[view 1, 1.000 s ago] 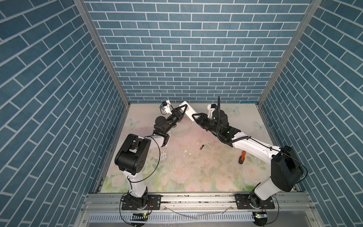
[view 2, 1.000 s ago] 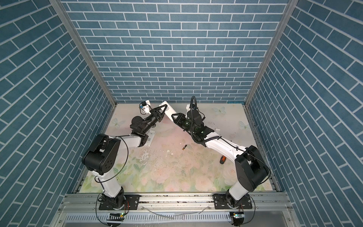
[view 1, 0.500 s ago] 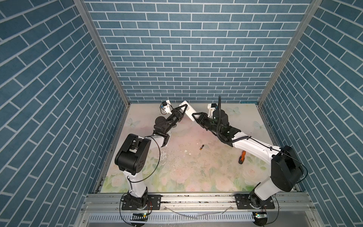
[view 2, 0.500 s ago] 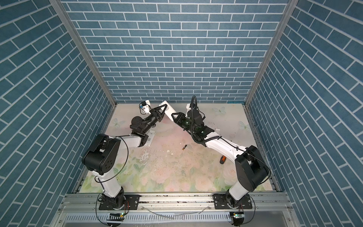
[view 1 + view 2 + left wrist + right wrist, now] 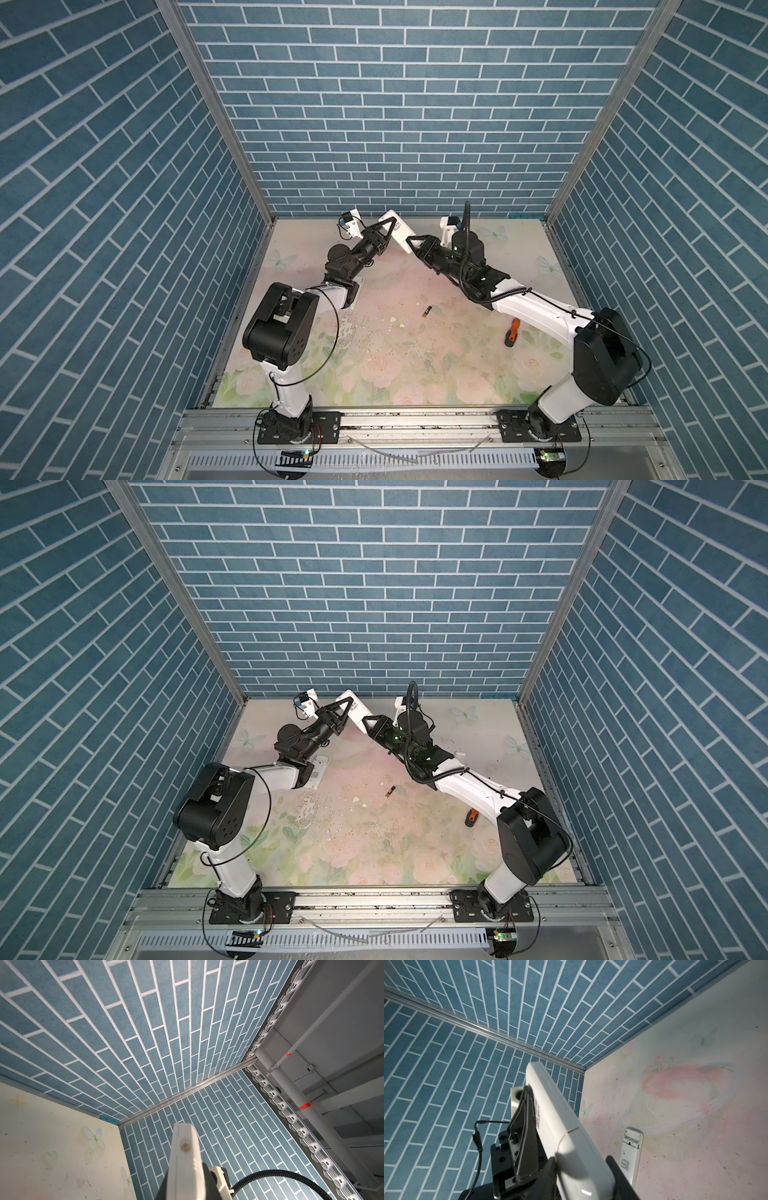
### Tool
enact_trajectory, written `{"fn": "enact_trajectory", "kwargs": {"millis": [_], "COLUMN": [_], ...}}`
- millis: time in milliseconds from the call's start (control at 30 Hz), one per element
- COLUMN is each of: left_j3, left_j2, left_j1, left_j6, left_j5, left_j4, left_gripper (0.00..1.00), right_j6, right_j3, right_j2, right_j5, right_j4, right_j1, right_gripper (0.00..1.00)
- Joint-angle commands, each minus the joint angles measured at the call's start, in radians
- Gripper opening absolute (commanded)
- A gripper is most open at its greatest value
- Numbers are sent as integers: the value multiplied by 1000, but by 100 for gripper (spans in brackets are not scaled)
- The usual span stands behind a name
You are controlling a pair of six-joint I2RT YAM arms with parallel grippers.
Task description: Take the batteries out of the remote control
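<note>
Left gripper [image 5: 388, 232] and right gripper [image 5: 412, 243] both clamp the remote control [image 5: 399, 226]; its compartment is hidden; one battery [image 5: 427, 311] and a screwdriver [image 5: 510, 332] lie well apart from the jaws.

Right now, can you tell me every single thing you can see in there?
remote control: one, white, held up in the air at the back
battery: one, black with a coppery end, lying loose near the middle of the table
screwdriver: one, orange and black, on the table beside the right arm
flat piece: one, white, on the table under the left arm; maybe a cover, I cannot tell
table: one, pale with flowers
walls: three, blue brick, around the table
left gripper: one, black, shut on the remote control
right gripper: one, black, shut on the remote control's lower end
</note>
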Motion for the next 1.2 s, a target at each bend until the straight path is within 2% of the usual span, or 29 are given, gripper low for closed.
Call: {"fn": "enact_trajectory", "kwargs": {"millis": [0,700,967,1167], "left_j3": [41,32,26,23], "left_j2": [-17,-36,-33,-30], "left_j1": [-4,21,24,28], "left_j6": [10,-8,-3,3], "left_j5": [30,35,41,43], "left_j4": [55,54,54,55], "left_gripper": [0,0,0,0], "right_j6": [-27,-28,-31,-30], "right_j3": [29,-20,-8,-8], "right_j2": [4,-24,-29,-41], "right_j5": [1,3,1,6], "right_j4": [-1,24,8,-8], "right_j1": [2,2,1,1], "right_gripper": [41,36,52,54]}}
